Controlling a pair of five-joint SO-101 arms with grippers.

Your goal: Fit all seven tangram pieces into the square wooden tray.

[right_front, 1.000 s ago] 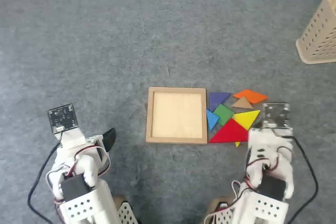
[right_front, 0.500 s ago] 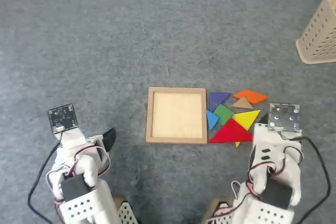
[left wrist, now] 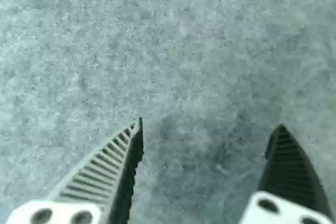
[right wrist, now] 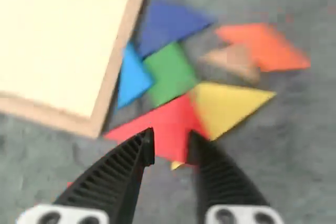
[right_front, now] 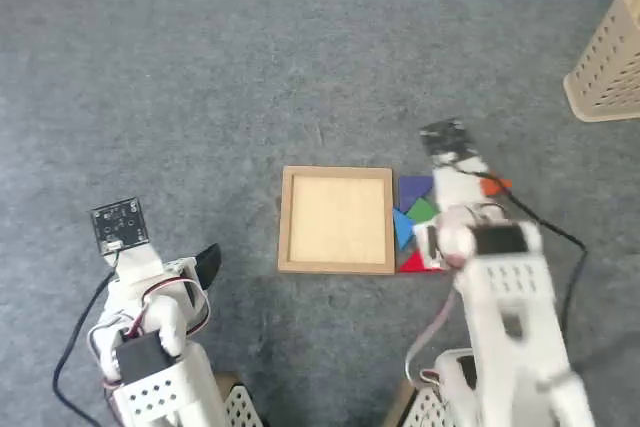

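Note:
The square wooden tray (right_front: 335, 173) lies empty on the grey mat, its pale floor (right wrist: 52, 40) also in the right wrist view. Beside it the pieces are packed together: purple triangle (right wrist: 168, 22), blue triangle (right wrist: 131, 77), green square (right wrist: 170, 74), red triangle (right wrist: 168, 121), yellow triangle (right wrist: 231, 103), brown triangle (right wrist: 233, 59), orange parallelogram (right wrist: 262, 45). My right gripper (right wrist: 170, 136) hovers over the red triangle's edge, narrowly open and holding nothing. The right arm (right_front: 490, 242) covers part of the cluster from above. My left gripper (left wrist: 210, 129) is wide open over bare mat at the near left.
A beige perforated basket (right_front: 610, 57) stands at the far right edge. Grey mat stretches wide behind and to the left of the tray. The left arm (right_front: 150, 292) sits well clear of the tray.
The right arm has swung forward from the near edge and now sits over the pieces, hiding the yellow and brown ones from above. The left arm has not moved.

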